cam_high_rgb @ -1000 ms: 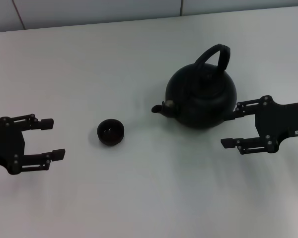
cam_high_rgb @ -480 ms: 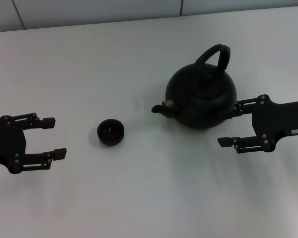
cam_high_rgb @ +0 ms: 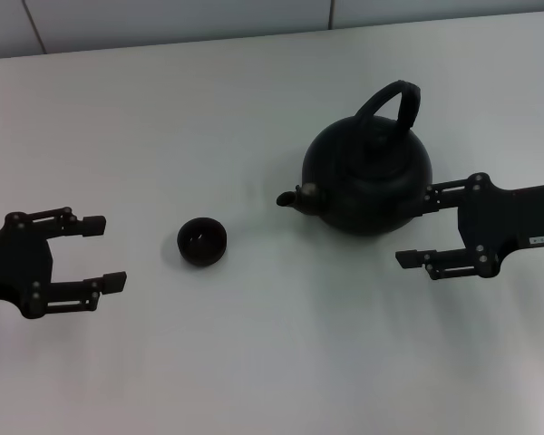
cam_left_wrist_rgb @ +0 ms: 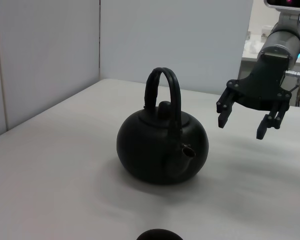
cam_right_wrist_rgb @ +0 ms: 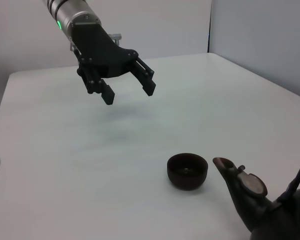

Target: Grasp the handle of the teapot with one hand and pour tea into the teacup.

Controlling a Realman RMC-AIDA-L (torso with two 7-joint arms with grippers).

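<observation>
The teapot (cam_high_rgb: 367, 179) stands upright on the white table (cam_high_rgb: 163, 118), right of centre, with its spout (cam_high_rgb: 293, 197) turned left toward the teacup (cam_high_rgb: 202, 242), which sits well apart from it on the near-left side. The arched handle (cam_high_rgb: 392, 101) rises over the lid and is held by nothing. The right gripper (cam_high_rgb: 423, 231) hangs just beside the pot's right flank, its fingers spread wide and grasping nothing; the left gripper (cam_high_rgb: 107, 253) hangs released too, left of the cup and apart from it.

Whether tea lies in the cup cannot be told from these views (its inside only shows dark), so the scene would fit an approach before the pour as well as a withdrawal after the pot has been set down. If the handle is to be taken, it is best gripped at the crown of the arch, with the fingers brought in from above and across the loop rather than low against the belly, where they now stand. A centred hold would probably keep the pot from swinging, and the spout should be kept aimed at the cup.

Against the earlier frames, the right gripper is seen slightly farther left, closer to the pot's body. The left gripper has also drifted a little right and nearer. Teapot and teacup have not shifted.
</observation>
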